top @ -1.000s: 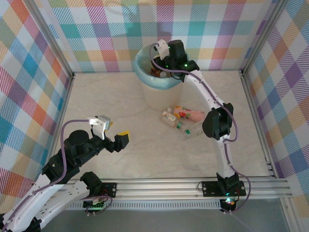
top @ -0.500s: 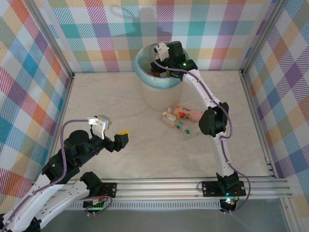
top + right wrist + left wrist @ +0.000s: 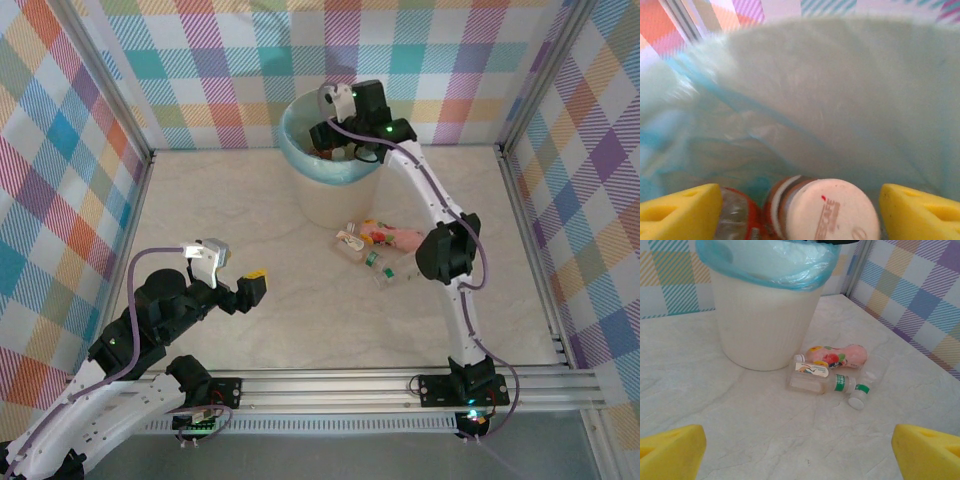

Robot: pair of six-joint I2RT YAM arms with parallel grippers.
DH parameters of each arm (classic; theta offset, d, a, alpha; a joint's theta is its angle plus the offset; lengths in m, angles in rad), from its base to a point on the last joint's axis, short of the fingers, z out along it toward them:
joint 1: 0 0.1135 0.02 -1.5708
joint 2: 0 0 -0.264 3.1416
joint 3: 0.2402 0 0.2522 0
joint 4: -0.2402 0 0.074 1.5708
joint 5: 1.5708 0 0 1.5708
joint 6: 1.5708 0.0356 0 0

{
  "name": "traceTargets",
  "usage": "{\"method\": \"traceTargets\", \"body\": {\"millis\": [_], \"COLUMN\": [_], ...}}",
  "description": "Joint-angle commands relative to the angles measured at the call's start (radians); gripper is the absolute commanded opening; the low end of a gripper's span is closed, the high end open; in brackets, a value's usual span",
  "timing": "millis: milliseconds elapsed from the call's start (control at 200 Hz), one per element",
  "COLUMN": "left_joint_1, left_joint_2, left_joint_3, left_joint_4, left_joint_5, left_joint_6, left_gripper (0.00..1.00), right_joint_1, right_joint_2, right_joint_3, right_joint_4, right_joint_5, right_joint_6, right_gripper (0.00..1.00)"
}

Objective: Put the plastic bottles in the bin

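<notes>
Right gripper (image 3: 335, 135) at the far end of the table (image 3: 230, 200), down in the mouth of the bin (image 3: 325, 205). Jaws wide apart, with nothing held between them. Yellow pads (image 3: 680, 205) far out at both sides of the right wrist view.

Down below the pads, inside the teal bag (image 3: 840, 100), a brown bottle (image 3: 825, 210) with a white cap, cap end up. Just beside it on the left, a red-label bottle (image 3: 737, 215). Neither one touched by a pad.

Bin upright near the back wall, cream, with the bag folded over its rim.

On the table just in front of the bin, a bit to the right, a small bunch of bottles lying on their sides. A pink bottle (image 3: 405, 238) closest to the bin. Right against it, a pale-label bottle (image 3: 350, 243) and a green-label bottle (image 3: 385, 268), both clear. Hard to tell how many clear ones in all.

Left gripper (image 3: 240, 280) high at the near left, well apart from the bin and the bunch. Jaws wide apart here too, and empty. Faced toward the bin and the bottles on the table.
</notes>
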State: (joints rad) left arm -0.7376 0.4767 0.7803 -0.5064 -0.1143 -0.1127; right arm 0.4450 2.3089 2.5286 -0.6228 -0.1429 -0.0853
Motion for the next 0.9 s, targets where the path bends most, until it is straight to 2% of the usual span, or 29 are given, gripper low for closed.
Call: {"method": "traceTargets", "body": {"millis": [0, 220, 325, 465, 590, 785, 895], "left_joint_1": [-0.004, -0.005, -0.005, -0.018, -0.087, -0.226, -0.276], "left_joint_2": [0.005, 0.049, 0.121, 0.247, 0.390, 0.684, 0.862], "left_joint_3": [0.001, 0.017, 0.031, 0.053, 0.087, 0.222, 0.335], "left_joint_4": [-0.013, -0.012, 0.007, 0.083, 0.172, 0.220, 0.220], "left_joint_5": [-0.021, -0.024, 0.011, 0.047, 0.039, -0.022, -0.021], "left_joint_6": [-0.014, -0.055, -0.080, -0.096, -0.070, 0.065, 0.143], "left_gripper": [0.95, 0.94, 0.91, 0.87, 0.85, 0.84, 0.85], "right_joint_1": [-0.004, -0.003, -0.003, -0.003, -0.005, -0.006, -0.018], "right_joint_2": [-0.168, -0.326, -0.459, -0.708, -0.902, -1.175, -1.320], "right_joint_3": [0.034, -0.038, -0.217, -0.569, -0.814, -1.117, -1.238], "right_joint_4": [0.056, 0.008, 0.037, 0.156, 0.193, 0.108, 0.055], "right_joint_5": [-0.038, -0.052, -0.056, -0.012, 0.068, 0.211, 0.307], "right_joint_6": [0.040, 0.087, 0.117, 0.136, 0.139, 0.132, 0.119], "right_gripper": [0.83, 0.84, 0.81, 0.73, 0.67, 0.67, 0.67]}}
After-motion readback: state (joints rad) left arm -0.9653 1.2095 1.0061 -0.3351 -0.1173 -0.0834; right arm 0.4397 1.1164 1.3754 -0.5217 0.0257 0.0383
